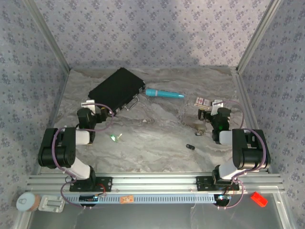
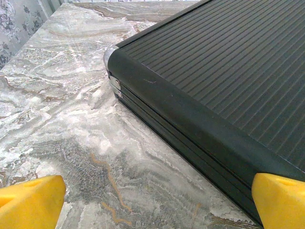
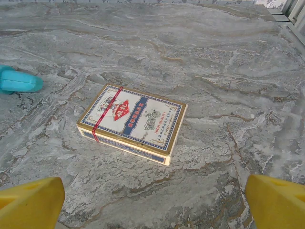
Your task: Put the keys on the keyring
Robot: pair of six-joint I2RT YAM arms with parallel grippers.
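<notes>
1. Top external view, nearest my bases: the dark-headed key lies alone on the marble table, in front of my right arm.
2. A little further in, left of centre, the green-headed key and the brassy key sit just beside each other, near my left arm.
3. The keyring is a faint silvery glint just short of my right gripper, well apart from all three keys.
4. Right wrist view: my yellow fingertips are spread wide over bare marble with nothing between them. A card box lies flat just beyond.
5. Left wrist view: my left gripper is spread wide too, and empty. The black case is right ahead, lid down.
6. Farthest back, the teal pen lies just right of that case.
</notes>
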